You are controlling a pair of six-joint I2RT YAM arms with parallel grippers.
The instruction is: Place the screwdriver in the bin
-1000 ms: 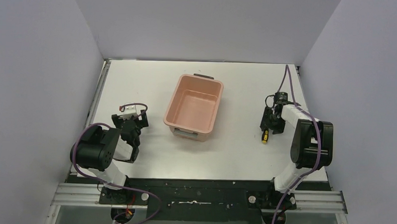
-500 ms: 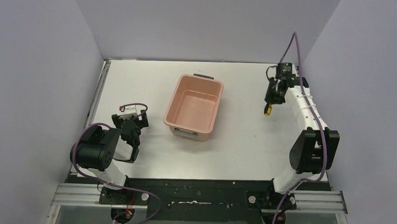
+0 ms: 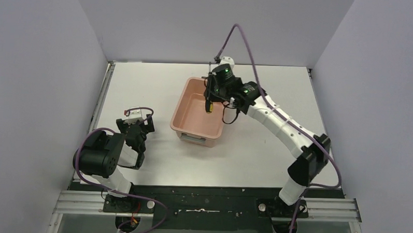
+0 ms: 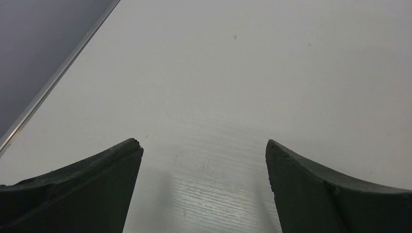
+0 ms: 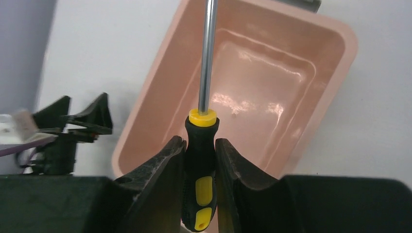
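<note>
Spanning the scene, the white counter (image 3: 143,83) carries the salmon-pink bin (image 3: 199,116) near its middle, its long axis running near to far. Over the bin's far right part hangs the right end effector (image 3: 210,96), its 2 fingers clamped on the black-and-yellow handle of the screwdriver (image 5: 200,165), whose metal shaft points out across the bin's interior. At the near left, the left end effector (image 4: 204,150) sits low over the counter, fingers spread apart.
</note>
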